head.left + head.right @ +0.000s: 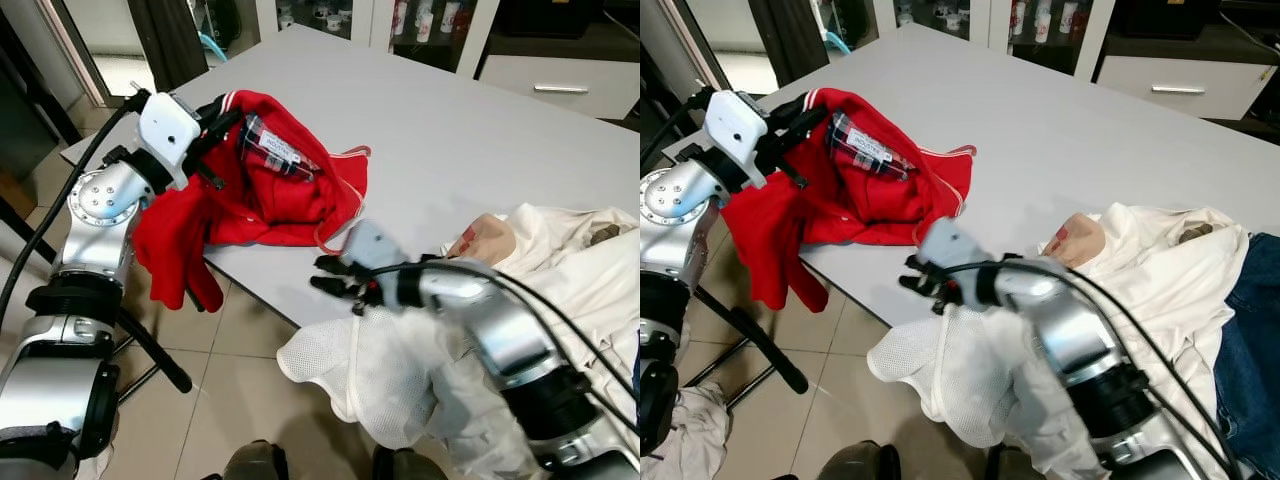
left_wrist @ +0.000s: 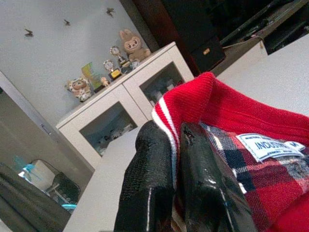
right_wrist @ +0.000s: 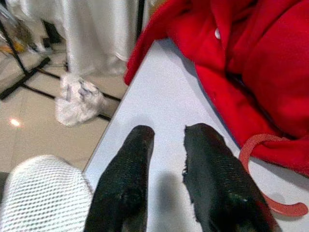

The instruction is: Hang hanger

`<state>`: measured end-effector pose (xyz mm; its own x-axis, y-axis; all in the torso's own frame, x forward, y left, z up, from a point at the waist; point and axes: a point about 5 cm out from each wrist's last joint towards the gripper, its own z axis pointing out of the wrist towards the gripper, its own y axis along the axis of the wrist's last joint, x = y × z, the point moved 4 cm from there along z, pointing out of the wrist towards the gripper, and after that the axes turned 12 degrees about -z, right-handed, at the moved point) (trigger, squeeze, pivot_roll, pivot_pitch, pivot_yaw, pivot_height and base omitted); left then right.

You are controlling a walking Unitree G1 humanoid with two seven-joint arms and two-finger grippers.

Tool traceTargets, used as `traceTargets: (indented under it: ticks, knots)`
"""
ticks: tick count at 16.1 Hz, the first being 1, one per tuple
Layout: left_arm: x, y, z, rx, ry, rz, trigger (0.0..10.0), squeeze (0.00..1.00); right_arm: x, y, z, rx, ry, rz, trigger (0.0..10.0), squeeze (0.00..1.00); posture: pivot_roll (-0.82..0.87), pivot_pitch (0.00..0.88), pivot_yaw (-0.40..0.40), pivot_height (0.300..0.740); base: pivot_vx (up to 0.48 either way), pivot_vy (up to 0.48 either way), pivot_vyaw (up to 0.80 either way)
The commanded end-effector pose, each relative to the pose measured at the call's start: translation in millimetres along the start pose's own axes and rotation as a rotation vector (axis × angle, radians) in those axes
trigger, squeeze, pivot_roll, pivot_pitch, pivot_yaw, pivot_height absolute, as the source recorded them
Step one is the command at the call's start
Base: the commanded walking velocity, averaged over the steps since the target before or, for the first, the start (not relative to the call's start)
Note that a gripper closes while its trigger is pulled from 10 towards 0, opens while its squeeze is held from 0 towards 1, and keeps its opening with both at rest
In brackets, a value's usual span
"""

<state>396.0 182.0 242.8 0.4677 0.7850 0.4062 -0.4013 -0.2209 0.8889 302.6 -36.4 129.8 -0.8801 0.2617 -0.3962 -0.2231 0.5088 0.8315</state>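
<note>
**Red jacket pinched at the collar, hanger hook lying on the worktop**

Plainly legible on the white neck label (image 2: 268, 146) are the letters "INDUSTR", the rest cut off by a fold; it is sewn onto the plaid lining (image 1: 268, 146) of the red jacket (image 1: 262, 195). The left hand (image 2: 181, 145) is closed on the jacket's ribbed, white-striped collar (image 2: 190, 99), its two black fingers pressed together with the fabric between them, at the worktop's (image 1: 470, 130) left corner. Part of the jacket drapes off that edge toward the floor (image 1: 225, 370).

The red hanger (image 3: 270, 174) is mostly buried in the jacket. Its curved hook pokes out from under the hem nearest the robot and lies flat on the worktop; the direction of the hanger's long axis cannot be told.

The right hand (image 1: 338, 277) hovers low over the near edge, just beside the hook, its fingers a narrow gap apart and holding nothing. A white mesh garment (image 1: 370, 375) hangs below it, and a cream shirt (image 1: 580, 260) lies on the right.
</note>
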Motion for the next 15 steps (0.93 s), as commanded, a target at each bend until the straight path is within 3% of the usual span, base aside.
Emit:
traceTargets:
  ticks: [1,2,3,4,5,7,11,15]
  knots:
    - [0.6,5,1.0,-0.015,0.002,0.017,3.8,0.0,3.7,-4,5.1,0.026,-0.01,-0.024,10.0,0.97,0.07,0.1,0.054,0.74,0.0,0.0,0.0]
    - [-0.2,4,0.3,-0.014,0.001,0.015,4.4,0.0,4.3,-9,12.4,0.053,-0.029,-0.041,10.0,0.0,0.07,0.098,0.052,0.74,0.0,0.0,0.0]
    - [-0.8,3,-0.2,-0.012,0.0,0.013,4.6,0.0,4.4,-11,17.0,0.066,-0.041,-0.057,10.0,0.0,0.07,0.097,0.052,0.74,0.0,0.0,0.0]
    - [-1.9,3,-0.8,-0.011,-0.002,0.011,7.4,0.0,1.3,-12,21.5,0.083,-0.073,-0.077,10.0,0.0,0.08,0.095,0.05,0.74,0.0,0.0,0.0]
    - [-2.8,2,-1.1,-0.011,-0.003,0.009,8.7,0.0,-3.4,-16,24.2,0.113,-0.11,-0.101,10.0,0.0,0.08,0.094,0.048,0.74,0.0,0.0,0.0]
    - [-3.6,1,-1.6,-0.011,-0.002,0.008,9.1,0.0,-16.2,-27,24.8,0.18,-0.195,-0.136,10.0,0.0,0.08,0.093,0.048,0.74,0.0,0.0,0.0]
    - [-3.5,1,-3.1,-0.007,-0.002,0.005,9.1,0.0,-30.3,-33,16.3,0.178,-0.27,-0.119,10.0,0.0,0.08,0.095,0.05,0.74,0.0,0.0,0.0]
    - [-7.1,2,0.2,-0.015,-0.008,-0.002,9.1,0.0,-20.4,-32,33.2,0.2,-0.237,-0.185,10.0,0.0,0.08,0.088,0.049,0.74,0.0,0.0,0.0]
